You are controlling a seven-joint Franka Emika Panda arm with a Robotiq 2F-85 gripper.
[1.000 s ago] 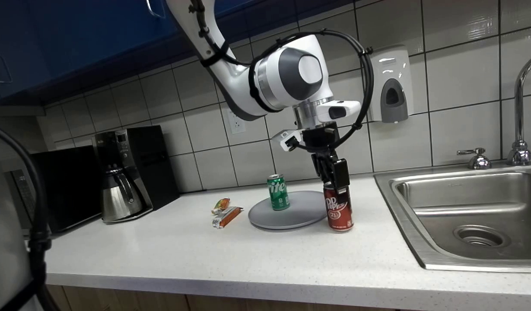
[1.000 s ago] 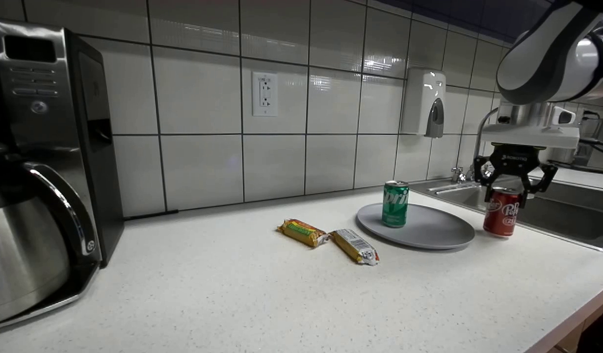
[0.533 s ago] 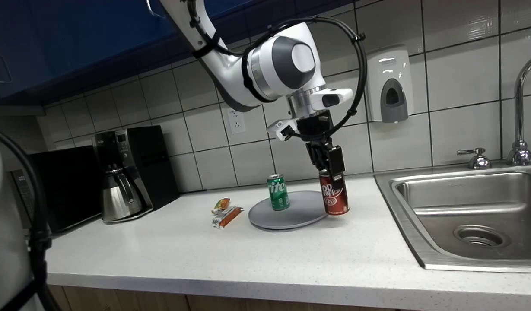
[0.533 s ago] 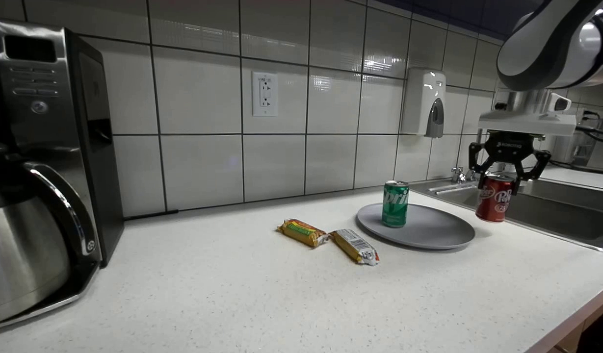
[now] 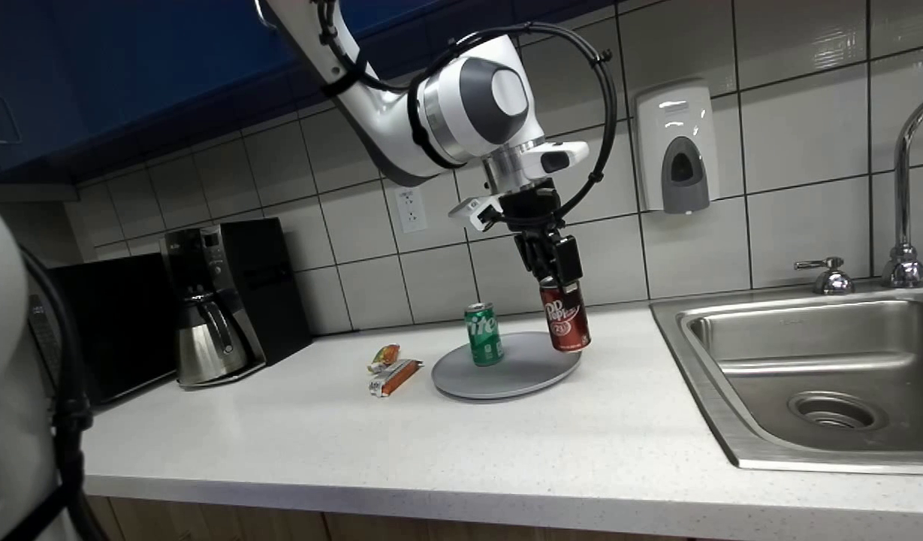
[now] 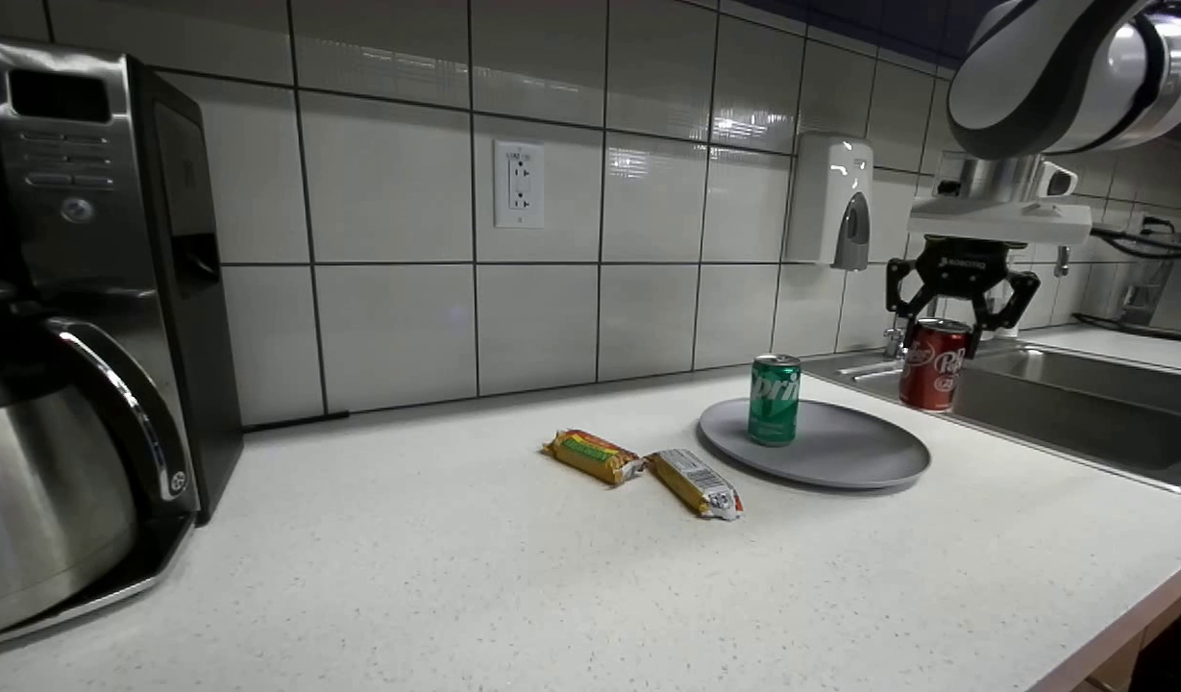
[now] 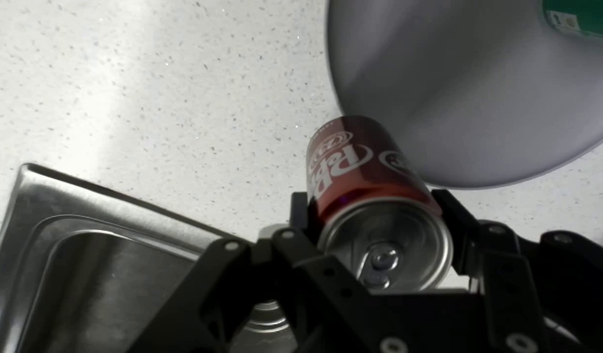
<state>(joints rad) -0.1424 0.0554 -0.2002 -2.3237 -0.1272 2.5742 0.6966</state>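
Note:
My gripper (image 5: 568,282) is shut on a red Dr Pepper can (image 5: 566,324), with a finger on each side of its top. In both exterior views the can (image 6: 932,373) hangs above the counter by the rim of a grey plate (image 5: 506,385), slightly tilted. In the wrist view the can (image 7: 367,162) overlaps the edge of the plate (image 7: 458,108), and its top with the tab faces the camera. A green Sprite can (image 5: 484,335) stands upright on the plate; only a part of it (image 7: 583,17) shows in the wrist view.
Two snack packets (image 6: 593,457) (image 6: 694,483) lie on the counter beside the plate. A steel sink (image 5: 705,383) with a faucet (image 5: 903,195) is on the far side of the held can. A coffee maker (image 5: 262,285) stands at the other end. A soap dispenser (image 5: 677,146) hangs on the tiled wall.
The gripper has lifted the Dr Pepper can off the counter and carried it up and toward the plate. The Sprite can, plate and packets have not moved.

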